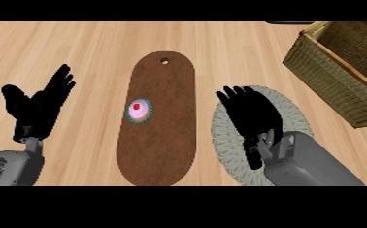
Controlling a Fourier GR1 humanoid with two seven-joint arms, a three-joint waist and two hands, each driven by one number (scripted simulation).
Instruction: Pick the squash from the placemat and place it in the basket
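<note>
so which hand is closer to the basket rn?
Right. The right hand is over the round placemat, just left of the basket at the counter's far right. The left hand rests open at the left edge, beside the cutting board.

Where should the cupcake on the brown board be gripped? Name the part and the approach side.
Grip the cupcake by its teal wrapper, fingers and thumb on opposite sides, coming from above. It sits upright on the board, round, frosting on top, so any side likely serves; the right hand looks nearer.
</note>
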